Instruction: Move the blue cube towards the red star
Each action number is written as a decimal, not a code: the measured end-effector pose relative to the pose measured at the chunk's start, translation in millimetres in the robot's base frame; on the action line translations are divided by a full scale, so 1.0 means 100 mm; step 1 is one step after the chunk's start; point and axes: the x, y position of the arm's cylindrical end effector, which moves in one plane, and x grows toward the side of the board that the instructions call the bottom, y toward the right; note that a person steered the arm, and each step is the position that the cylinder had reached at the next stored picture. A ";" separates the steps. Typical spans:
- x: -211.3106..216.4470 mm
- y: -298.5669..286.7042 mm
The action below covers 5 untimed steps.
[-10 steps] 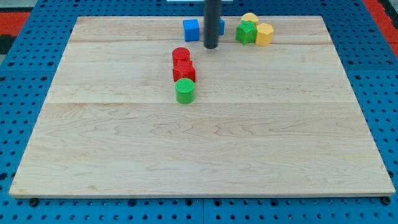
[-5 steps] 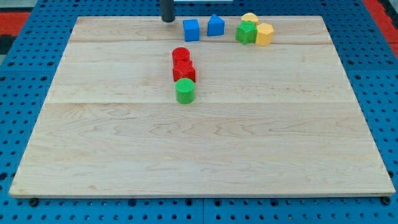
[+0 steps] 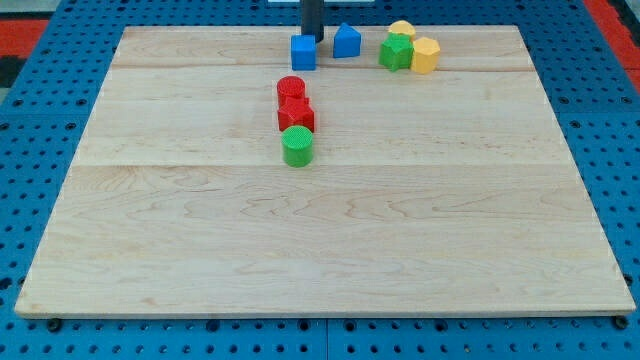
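The blue cube (image 3: 303,52) sits near the board's top edge, left of centre. My tip (image 3: 312,38) stands just behind it, at its upper right corner, touching or almost touching it. The red star (image 3: 296,113) lies below the cube, toward the view's bottom, wedged between a red cylinder (image 3: 291,88) above it and a green cylinder (image 3: 297,146) below it. The three form a short column.
A blue house-shaped block (image 3: 346,41) sits right of my tip. Further right a green block (image 3: 396,52) and two yellow blocks (image 3: 425,55) (image 3: 402,30) cluster by the wooden board's top edge (image 3: 200,32).
My tip went from right of the cube to the upper left, then came in behind the cube. The blue cube has shifted slightly down and left.
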 end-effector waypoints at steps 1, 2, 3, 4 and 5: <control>0.03 -0.16; 0.19 -0.13; 0.39 -0.08; 0.54 0.09; 0.66 0.24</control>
